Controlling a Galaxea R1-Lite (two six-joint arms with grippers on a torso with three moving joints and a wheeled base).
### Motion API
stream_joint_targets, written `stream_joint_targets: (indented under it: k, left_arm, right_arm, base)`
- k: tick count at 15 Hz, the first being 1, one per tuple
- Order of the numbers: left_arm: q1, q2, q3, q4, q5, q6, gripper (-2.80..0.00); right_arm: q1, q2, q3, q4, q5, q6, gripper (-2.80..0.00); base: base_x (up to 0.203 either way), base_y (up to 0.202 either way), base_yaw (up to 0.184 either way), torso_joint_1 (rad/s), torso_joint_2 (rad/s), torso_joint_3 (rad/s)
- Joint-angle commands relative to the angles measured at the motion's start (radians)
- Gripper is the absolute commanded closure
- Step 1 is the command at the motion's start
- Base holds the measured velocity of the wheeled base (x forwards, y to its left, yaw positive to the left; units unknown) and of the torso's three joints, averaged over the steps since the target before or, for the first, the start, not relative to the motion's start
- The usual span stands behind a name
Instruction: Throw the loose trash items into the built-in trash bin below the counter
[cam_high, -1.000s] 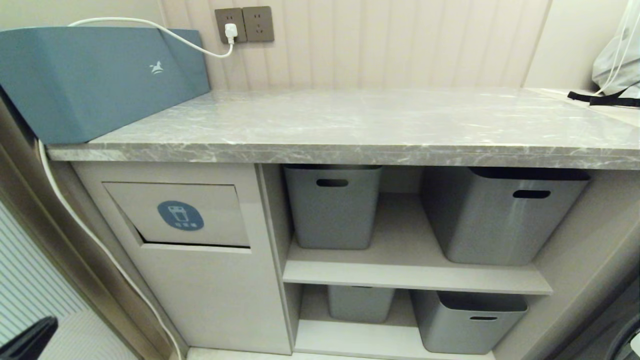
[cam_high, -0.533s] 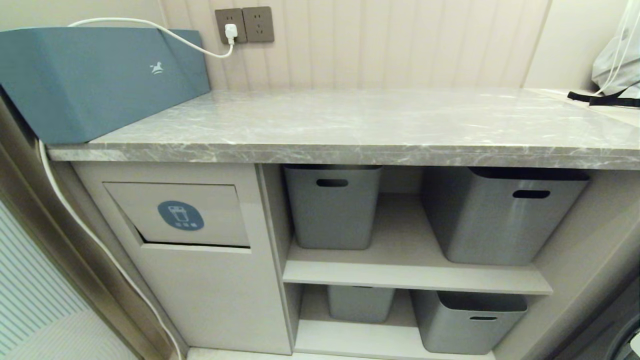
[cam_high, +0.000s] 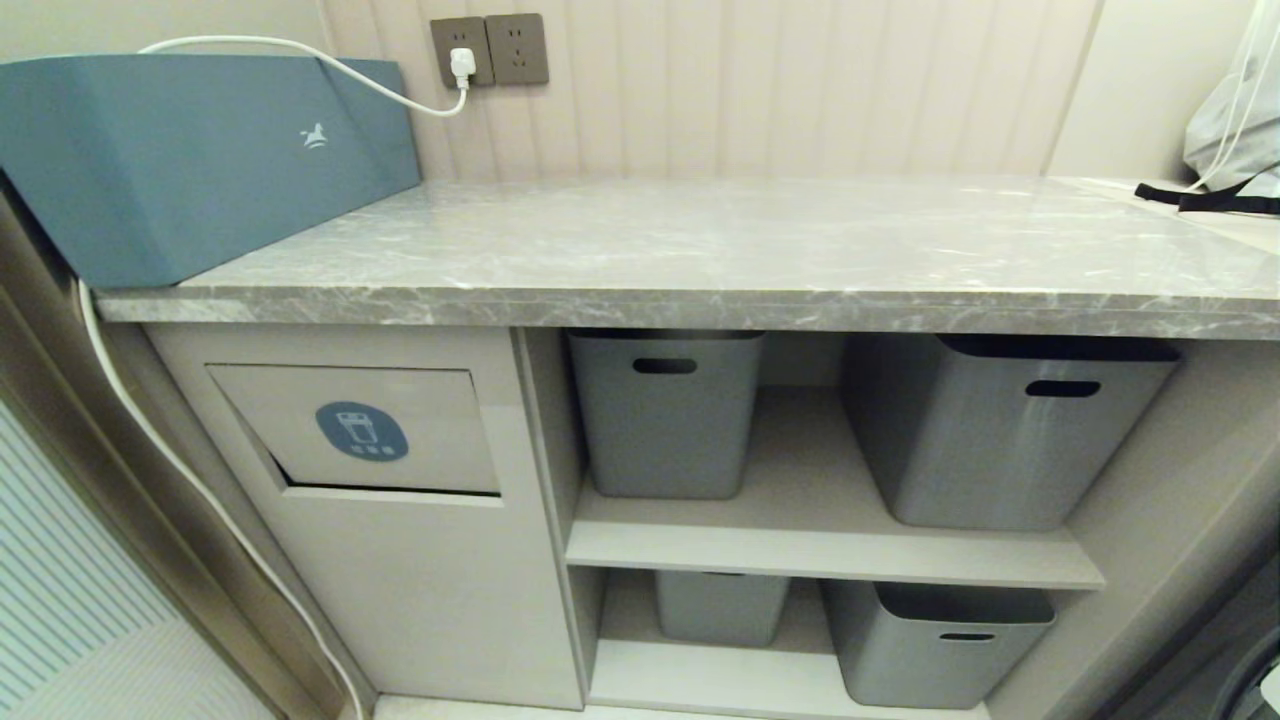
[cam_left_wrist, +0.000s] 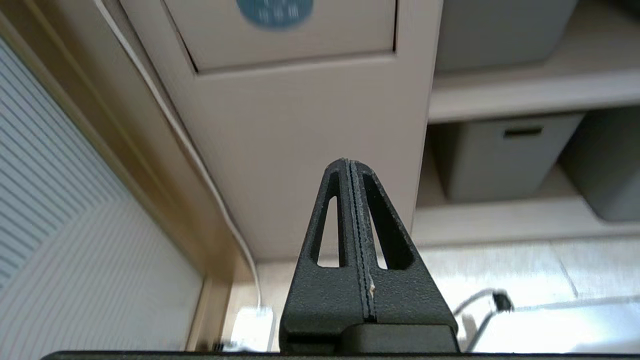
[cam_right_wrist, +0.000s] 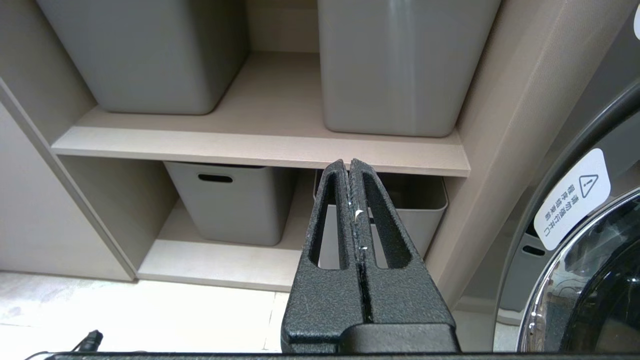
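The grey marble counter (cam_high: 700, 250) runs across the head view with no loose trash items showing on it. Below its left end is the built-in trash bin (cam_high: 360, 430), a beige flap with a blue oval sticker, also seen in the left wrist view (cam_left_wrist: 280, 30). My left gripper (cam_left_wrist: 350, 162) is shut with nothing in it, low in front of the beige cabinet under the flap. My right gripper (cam_right_wrist: 348, 162) is shut and empty, low before the shelves. Neither arm appears in the head view.
A teal box (cam_high: 190, 150) sits on the counter's left end, with a white cable (cam_high: 300, 60) to a wall socket. Grey tubs (cam_high: 665, 410) fill the shelves on the right. A washer door (cam_right_wrist: 590, 260) stands at the far right. Striped wall (cam_high: 70, 590) lies left.
The dark tip of my left arm, seen at the lower left corner of the head view one second ago, has dropped out of that view. The scene itself has not shifted.
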Motion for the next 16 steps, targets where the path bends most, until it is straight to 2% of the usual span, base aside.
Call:
stream_joint_targets:
  k: [1, 2, 4, 16]
  left_arm:
    - [-0.004, -0.052, 0.002, 0.004, 0.006, -0.034, 0.00]
    - [-0.004, -0.052, 0.002, 0.003, 0.016, -0.076, 0.00]
    - [-0.004, -0.052, 0.002, 0.002, 0.051, -0.119, 0.00]
    - [-0.004, -0.052, 0.002, 0.002, 0.051, -0.124, 0.00]
  right_arm:
    - [0.000, 0.000, 0.000, 0.000, 0.000, -0.001, 0.00]
    - [0.000, 0.000, 0.000, 0.000, 0.000, -0.001, 0.00]
    - [0.000, 0.000, 0.000, 0.000, 0.000, 0.000, 0.00]
    - [0.000, 0.000, 0.000, -0.002, 0.000, -0.005, 0.00]
  base:
    - [0.000, 0.000, 0.000, 0.000, 0.00, 0.000]
    - [0.000, 0.000, 0.000, 0.000, 0.00, 0.000]
    - [0.000, 0.000, 0.000, 0.000, 0.00, 0.000]
    - [0.000, 0.000, 0.000, 0.000, 0.00, 0.000]
